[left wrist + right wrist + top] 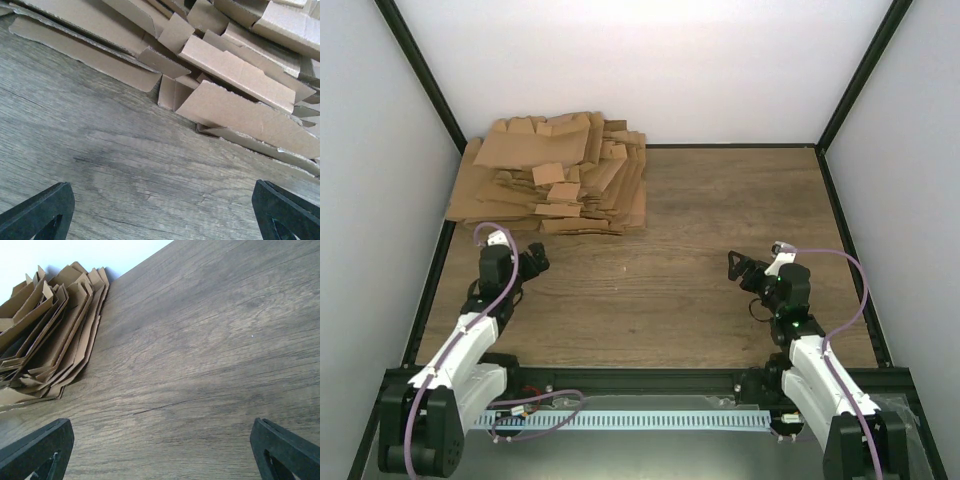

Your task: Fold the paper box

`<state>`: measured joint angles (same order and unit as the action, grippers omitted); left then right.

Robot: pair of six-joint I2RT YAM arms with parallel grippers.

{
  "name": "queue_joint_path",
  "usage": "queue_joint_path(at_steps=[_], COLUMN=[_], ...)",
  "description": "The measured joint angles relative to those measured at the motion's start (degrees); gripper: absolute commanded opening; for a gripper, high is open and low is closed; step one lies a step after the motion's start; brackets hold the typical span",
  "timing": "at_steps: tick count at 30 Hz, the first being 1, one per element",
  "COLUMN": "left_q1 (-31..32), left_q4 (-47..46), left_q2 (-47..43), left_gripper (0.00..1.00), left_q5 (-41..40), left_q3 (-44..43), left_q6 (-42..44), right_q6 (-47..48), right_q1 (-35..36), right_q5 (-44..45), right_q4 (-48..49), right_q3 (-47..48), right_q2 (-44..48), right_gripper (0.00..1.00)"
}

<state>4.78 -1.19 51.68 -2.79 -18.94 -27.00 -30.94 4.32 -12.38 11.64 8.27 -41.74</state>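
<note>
Filling the white-walled enclosure point(650, 70), a wood-grain table point(700, 220) carries stacked cardboard blanks point(555, 175).

The top external camera looks steeply down from high above the near edge and takes in the whole table point(700, 230). The left wrist camera sits on the wrist behind the tips of the left gripper point(162, 212) and faces the cardboard pile point(225, 70) from close by. The right wrist camera sits on the wrist behind the tips of the right gripper point(162, 450) and looks far-left across the table. All three views share that pile.
</note>
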Motion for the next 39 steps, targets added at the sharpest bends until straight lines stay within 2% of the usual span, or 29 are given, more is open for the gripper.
queue_joint_path(at_steps=[5, 10, 18, 26, 32, 39], left_q1=[0.00, 0.00, 0.11, 3.74, 9.09, 11.41], left_q4=[1.79, 6.25, 13.46, 20.61, 31.30, 41.90], left_q2=[2.29, 5.77, 16.59, 34.40, 50.73, 66.25], left_gripper=[1.00, 0.99, 0.96, 1.00, 0.99, 0.95], left_q5=[0.96, 3.15, 6.84, 6.69, -0.11, -8.22], left_q3=[-1.33, -9.14, -32.83, -55.93, -74.38, -93.72], left_q6=[-0.02, -1.60, -0.79, 5.70, 12.35, 17.81], right_q6=[-0.07, -0.24, -0.46, -0.63, -0.68, -0.68], right_q1=[0.00, 0.00, 0.00, 0.00, 0.00, 0.00], right_q5=[0.00, 0.00, -0.02, -0.02, -0.02, 0.00], right_q4=[0.00, 0.00, 0.00, -0.02, -0.02, -0.02], right_q3=[0.00, 0.00, 0.00, 0.04, 0.17, 0.22], right_q2=[0.02, 0.00, -1.03, -2.69, -2.95, -3.21], right_gripper=[1.00, 1.00, 1.00, 1.00, 1.00, 1.00])
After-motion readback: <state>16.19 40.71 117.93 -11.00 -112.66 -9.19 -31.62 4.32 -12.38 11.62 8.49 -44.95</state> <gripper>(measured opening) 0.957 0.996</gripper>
